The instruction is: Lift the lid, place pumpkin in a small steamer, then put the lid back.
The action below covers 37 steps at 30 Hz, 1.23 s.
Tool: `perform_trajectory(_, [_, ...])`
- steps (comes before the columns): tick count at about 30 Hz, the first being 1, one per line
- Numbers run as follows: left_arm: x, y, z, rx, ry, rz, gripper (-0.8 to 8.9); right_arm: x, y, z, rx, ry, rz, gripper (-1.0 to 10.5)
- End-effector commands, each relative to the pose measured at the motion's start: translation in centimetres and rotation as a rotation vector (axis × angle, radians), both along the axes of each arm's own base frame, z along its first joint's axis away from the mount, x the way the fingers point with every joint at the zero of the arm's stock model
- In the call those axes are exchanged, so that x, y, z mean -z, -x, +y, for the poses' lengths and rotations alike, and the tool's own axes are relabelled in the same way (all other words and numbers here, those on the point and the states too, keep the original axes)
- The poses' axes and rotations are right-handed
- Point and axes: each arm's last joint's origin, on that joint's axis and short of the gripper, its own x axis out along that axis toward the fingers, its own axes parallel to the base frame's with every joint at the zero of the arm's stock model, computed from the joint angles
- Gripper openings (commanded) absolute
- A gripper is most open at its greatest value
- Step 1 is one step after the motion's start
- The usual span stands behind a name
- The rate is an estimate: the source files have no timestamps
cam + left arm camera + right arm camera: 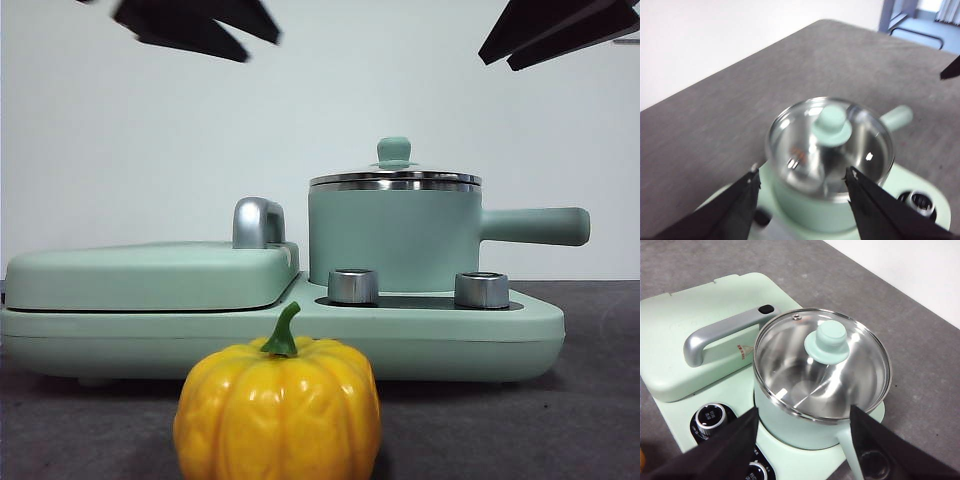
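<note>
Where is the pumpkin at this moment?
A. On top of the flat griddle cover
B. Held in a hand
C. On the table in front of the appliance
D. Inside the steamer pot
C: the pumpkin sits on the table in front of the appliance, while the lid is on the pot and nothing shows inside it through the glass.

The pumpkin (278,412) looks like glossy, smooth plastic, yellow-orange with a matt green stem. The lid (822,362) is clear glass in a shiny steel rim, and the steamer (395,240) has a smooth satin mint-green wall and a mirror-bright metal inside. The table (920,355) is matt grey and rough-grained.
</note>
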Motion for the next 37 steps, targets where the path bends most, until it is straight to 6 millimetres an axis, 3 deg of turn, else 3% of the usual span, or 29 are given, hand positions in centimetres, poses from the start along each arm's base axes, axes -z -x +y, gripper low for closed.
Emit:
perform_trajectory(1, [-0.1, -1.0, -1.6, 0.019, 0.062, -0.025, 2.82, -0.7, -0.2, 0.2, -0.001, -0.018, -0.013, 2.9])
perform_trajectory(17, [2.3, -5.6, -9.0, 0.118, 0.073, -0.018, 2.82, -0.7, -0.2, 0.2, -0.001, -0.018, -0.012, 2.9])
perform_trajectory(30, [5.8, -7.0, -11.2, 0.142, 0.033, 0.029, 2.82, -0.7, -0.2, 0.2, -0.001, -0.018, -0.012, 2.9])
perform_trajectory(37, [6.3, -7.1, -11.3, 0.142, 0.025, 0.04, 2.76, -0.6, -0.1, 0.2, 0.003, -0.024, -0.005, 2.9])
